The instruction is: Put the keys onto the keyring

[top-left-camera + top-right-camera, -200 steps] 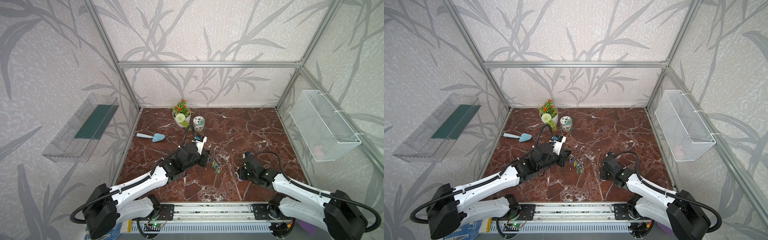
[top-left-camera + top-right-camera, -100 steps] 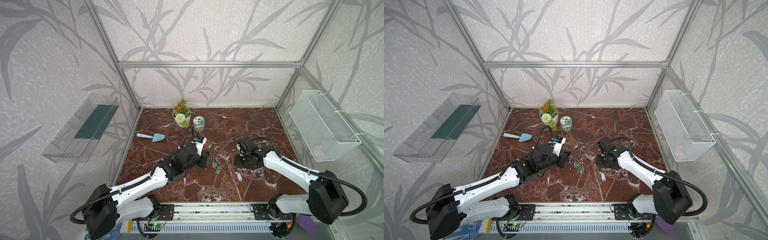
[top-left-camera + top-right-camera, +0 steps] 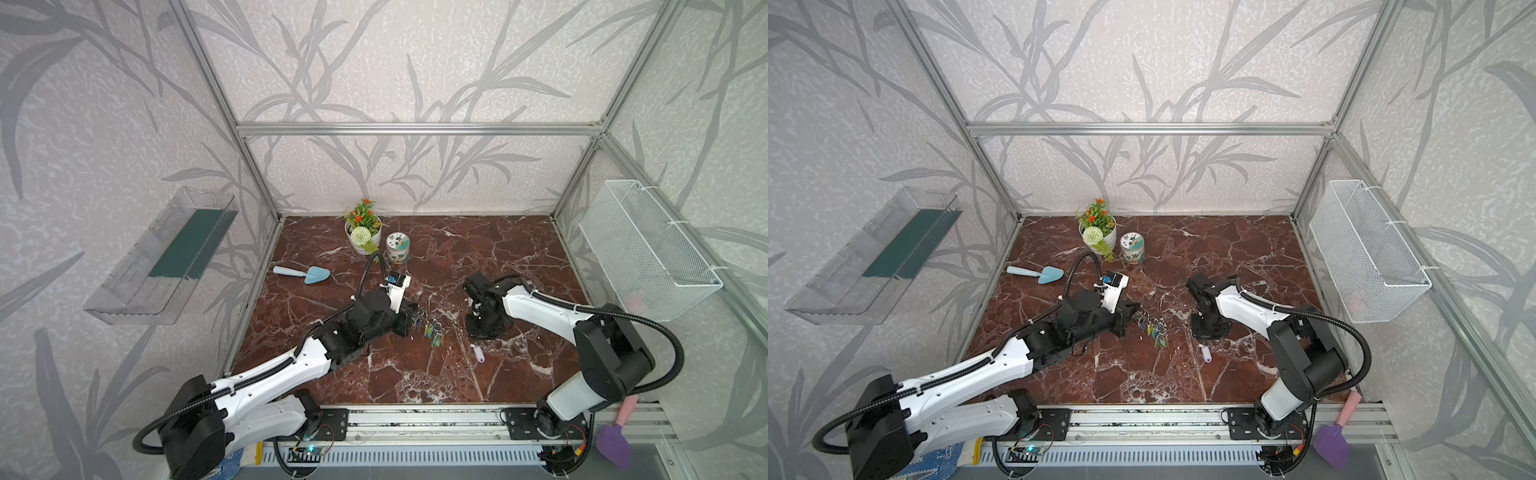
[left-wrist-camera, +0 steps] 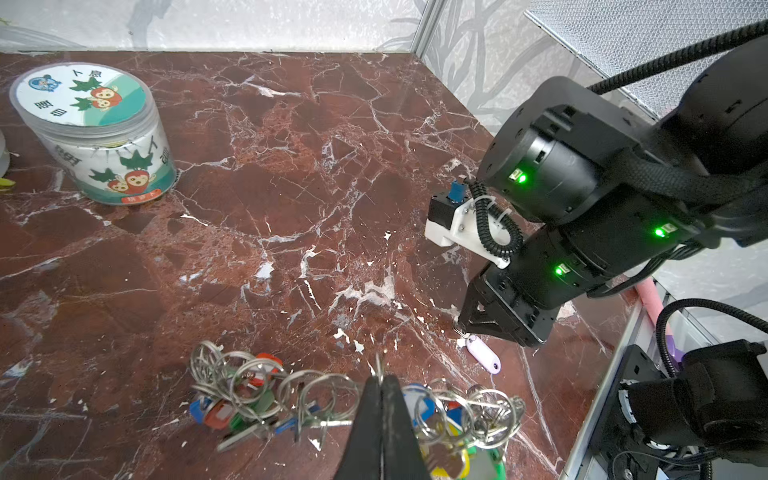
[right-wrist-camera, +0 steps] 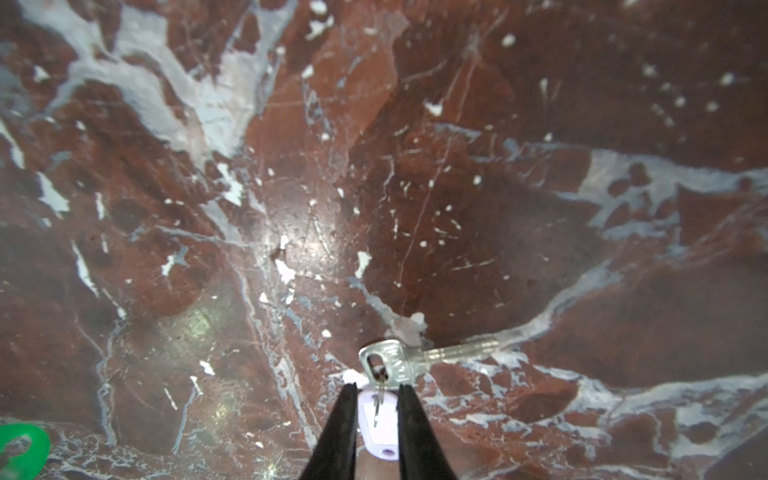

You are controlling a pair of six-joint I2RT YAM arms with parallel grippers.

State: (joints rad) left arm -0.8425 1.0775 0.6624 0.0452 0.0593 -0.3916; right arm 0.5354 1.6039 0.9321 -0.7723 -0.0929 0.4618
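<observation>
keys (image 5: pixel 392 363) on marble (image 5: pixel 498 208), lilac tag (image 5: pixel 380 419) partly hidden between right pincer (image 5: pixel 378 386)

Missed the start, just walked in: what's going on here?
The left gripper is shut on the keyring, a bunch of rings and coloured tags, near the middle of the table. The right gripper is down over the loose key, with a finger on either side of its lilac tag. Whether they pinch it yet is unclear. The key lies on the table, not on the keyring.
</observation>
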